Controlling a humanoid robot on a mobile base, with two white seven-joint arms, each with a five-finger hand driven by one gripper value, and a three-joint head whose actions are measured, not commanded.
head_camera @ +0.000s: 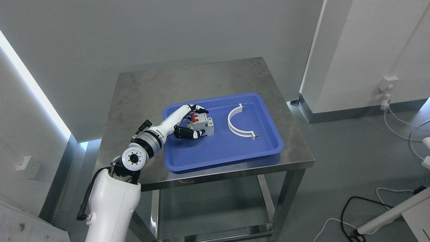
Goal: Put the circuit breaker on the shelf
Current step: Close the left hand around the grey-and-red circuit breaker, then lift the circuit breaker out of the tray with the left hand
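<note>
- We see a steel table (141,90) in a grey-walled room, its top almost bare save for one tray toward the front edge.
- The blue tray (221,158) lies with its long side along the table's front edge, nearer the front right corner than the left.
- The left arm comes in over the table's front left corner, and the left hand (189,122) hangs over the tray's left end.
- Its fingers are curled round the circuit breaker (201,125), black tips above and a thumb below; we judge it a grasp, though we cannot tell how firm.
- The breaker, grey with a red switch, looks to rest on the tray floor at the left end, not yet lifted.
- A white half-ring clamp (239,121) lies apart from it, toward the tray's back right corner.
- The right arm is out of sight, and we see no shelf.
- The risk, as we judge it: a shallow pinch on smooth plastic could let the breaker twist or drop on the lift, and a low carry could catch it on the tray's rim.
</note>
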